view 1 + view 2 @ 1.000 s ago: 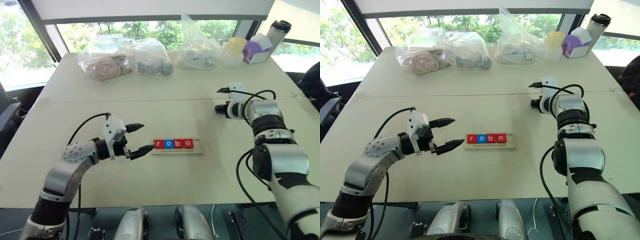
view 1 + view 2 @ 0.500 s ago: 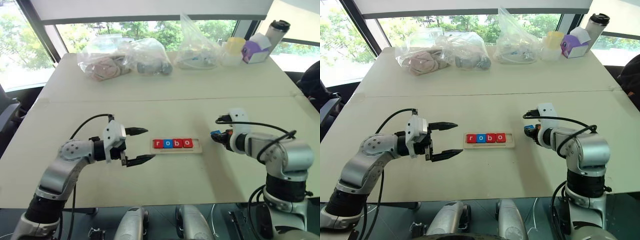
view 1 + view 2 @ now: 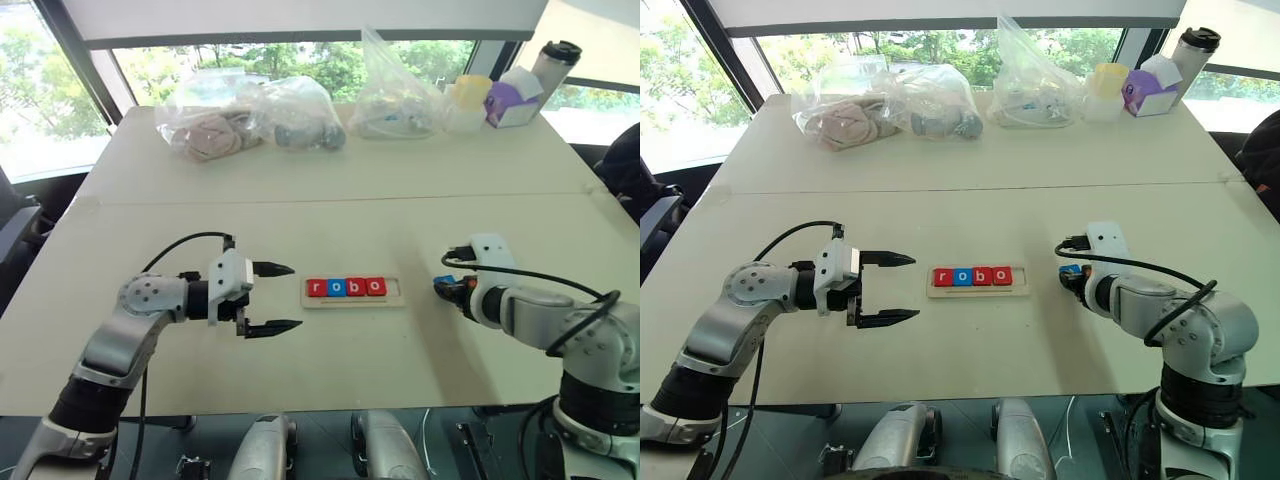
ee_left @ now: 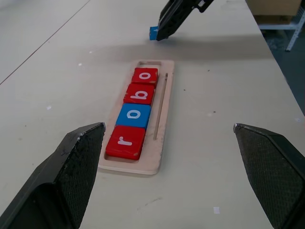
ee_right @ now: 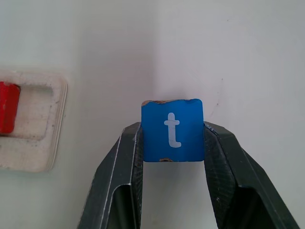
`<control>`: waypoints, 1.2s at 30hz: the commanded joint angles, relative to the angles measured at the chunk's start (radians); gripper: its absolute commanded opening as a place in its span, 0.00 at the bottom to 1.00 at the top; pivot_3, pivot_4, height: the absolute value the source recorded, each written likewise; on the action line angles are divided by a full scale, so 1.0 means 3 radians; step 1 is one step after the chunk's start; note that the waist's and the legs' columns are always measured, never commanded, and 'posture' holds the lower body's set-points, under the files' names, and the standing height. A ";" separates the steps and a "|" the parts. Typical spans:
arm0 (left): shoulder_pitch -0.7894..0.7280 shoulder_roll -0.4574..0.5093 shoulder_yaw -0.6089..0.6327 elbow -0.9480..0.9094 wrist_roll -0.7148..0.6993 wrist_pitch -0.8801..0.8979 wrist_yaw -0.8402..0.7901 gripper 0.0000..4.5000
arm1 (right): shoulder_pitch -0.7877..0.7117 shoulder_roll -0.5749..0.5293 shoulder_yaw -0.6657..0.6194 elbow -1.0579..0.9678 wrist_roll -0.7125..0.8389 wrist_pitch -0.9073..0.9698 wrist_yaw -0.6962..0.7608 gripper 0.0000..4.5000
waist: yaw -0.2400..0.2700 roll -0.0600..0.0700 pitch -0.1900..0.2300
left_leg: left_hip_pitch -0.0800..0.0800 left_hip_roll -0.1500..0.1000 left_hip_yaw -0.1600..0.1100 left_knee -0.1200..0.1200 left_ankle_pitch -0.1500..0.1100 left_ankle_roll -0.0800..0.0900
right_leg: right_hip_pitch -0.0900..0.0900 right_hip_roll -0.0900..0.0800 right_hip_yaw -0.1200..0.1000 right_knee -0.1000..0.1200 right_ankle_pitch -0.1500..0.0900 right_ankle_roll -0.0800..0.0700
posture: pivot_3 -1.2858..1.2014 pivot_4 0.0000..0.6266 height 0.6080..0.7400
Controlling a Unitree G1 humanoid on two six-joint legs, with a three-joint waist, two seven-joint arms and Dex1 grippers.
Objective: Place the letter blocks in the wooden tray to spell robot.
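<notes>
The wooden tray (image 3: 392, 292) lies mid-table with four letter blocks in it spelling r (image 3: 316, 288), o (image 3: 336, 288), b (image 3: 356, 287), o (image 3: 375, 286); its right end slot is bare. My right gripper (image 3: 445, 287) hovers just right of the tray, shut on a blue block with a white t (image 5: 172, 130), clamped by its two side edges. My left gripper (image 3: 296, 296) stands open to the left of the tray, pointing at it, nothing between its fingers. In the left wrist view the tray rim (image 4: 164, 119) lies between the open fingers, and the t block (image 4: 153, 32) hangs beyond its far end.
Three clear plastic bags (image 3: 250, 118) with items lie along the table's far side. A yellow cup (image 3: 472, 95), a purple box (image 3: 512, 103) and a tumbler (image 3: 553, 65) stand at the far right corner. A seam (image 3: 330, 198) crosses the table.
My right arm has drawn back from behind and right of the tray to just right of it, the blue block still in its gripper. My left gripper has turned a little, staying open.
</notes>
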 commanded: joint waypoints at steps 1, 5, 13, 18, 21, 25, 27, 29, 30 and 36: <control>-0.0040 0.0015 0.0024 -0.0027 0.0021 -0.0076 -0.0003 1.00 | 0.0006 -0.0135 -0.0109 -0.0010 0.0614 0.0024 -0.0405 0.25 | 0.0000 0.0000 0.0000 | 0.0000 0.0000 0.0000 0.0001 0.0000 0.0000 | 0.0001 0.0001 0.0000 0.0000 0.0000 0.0001 | 0.52 0.24 1.00; -0.0054 -0.0012 0.0020 -0.0014 0.0037 -0.0079 0.0013 1.00 | -0.0012 -0.0236 -0.0096 0.0095 0.1152 0.0024 -0.0841 0.59 | 0.0000 -0.0001 0.0000 | 0.0000 0.0000 0.0000 0.0001 0.0001 0.0001 | 0.0002 0.0003 0.0000 0.0000 0.0000 0.0001 | 0.52 0.24 1.00; -0.0065 -0.0054 0.0033 0.0003 0.0046 -0.0082 0.0040 1.00 | -0.0329 -0.0706 0.0150 0.0352 0.1817 0.0005 -0.1034 1.00 | 0.0000 -0.0001 0.0001 | 0.0001 0.0000 0.0001 0.0003 0.0002 0.0004 | 0.0004 0.0005 0.0000 -0.0001 0.0000 0.0002 | 0.52 0.24 1.00; -0.0089 -0.0078 0.0024 0.0033 0.0049 -0.0084 0.0033 1.00 | -0.0733 -0.2032 0.0912 0.0096 0.0901 -0.0622 0.1291 1.00 | 0.0008 0.0010 0.0008 | 0.0001 0.0002 0.0003 0.0004 0.0004 0.0007 | 0.0003 0.0010 0.0001 -0.0005 -0.0002 0.0002 | 0.52 0.24 1.00; -0.0123 -0.0092 0.0013 0.0060 0.0054 -0.0091 0.0020 1.00 | -0.0300 -0.2960 0.1526 0.0182 -0.0414 -0.2226 0.3172 1.00 | 0.0049 0.0004 0.0006 | 0.0000 0.0004 -0.0010 0.0003 -0.0001 0.0013 | 0.0011 0.0017 -0.0012 -0.0012 -0.0012 0.0015 | 0.52 0.24 1.00; -0.0162 -0.0098 0.0007 0.0087 0.0057 -0.0103 0.0010 1.00 | -0.0187 -0.3109 0.1967 0.0965 -0.1644 -0.3958 0.4536 1.00 | 0.0000 0.0006 0.0007 | 0.0000 0.0002 0.0004 0.0003 -0.0003 0.0016 | 0.0016 0.0011 -0.0011 -0.0031 -0.0011 0.0018 | 0.52 0.24 1.00; -0.0172 -0.0106 0.0016 0.0077 0.0059 -0.0094 0.0027 1.00 | -0.0468 -0.2908 0.2290 0.1512 -0.2325 -0.4630 0.4884 1.00 | -0.0026 0.0003 0.0009 | 0.0004 0.0001 0.0020 0.0004 -0.0005 0.0019 | 0.0017 0.0002 0.0002 -0.0034 -0.0007 0.0020 | 0.52 0.24 1.00; -0.0164 -0.0108 0.0026 0.0047 0.0058 -0.0077 0.0046 1.00 | -0.0716 -0.2689 0.2487 0.1937 -0.2742 -0.5116 0.5184 1.00 | -0.0024 0.0005 0.0012 | 0.0008 0.0002 0.0034 0.0006 -0.0005 0.0020 | 0.0016 0.0000 0.0008 -0.0035 -0.0003 0.0015 | 0.52 0.24 1.00; -0.0150 -0.0104 0.0034 0.0023 0.0055 -0.0065 0.0054 1.00 | -0.0842 -0.2560 0.2572 0.2138 -0.2924 -0.5339 0.5287 1.00 | -0.0024 0.0004 0.0012 | 0.0012 0.0002 0.0038 0.0006 -0.0005 0.0021 | 0.0016 -0.0001 0.0012 -0.0033 -0.0003 0.0015 | 0.52 0.24 1.00; -0.0051 -0.0061 0.0086 -0.0114 0.0025 0.0015 0.0119 1.00 | -0.1403 -0.1937 0.2785 0.3240 -0.3608 -0.6392 0.5575 1.00 | -0.0001 0.0002 0.0014 | 0.0015 0.0003 0.0046 0.0005 -0.0005 0.0020 | 0.0007 -0.0003 0.0019 -0.0013 0.0004 0.0025 | 0.52 0.24 1.00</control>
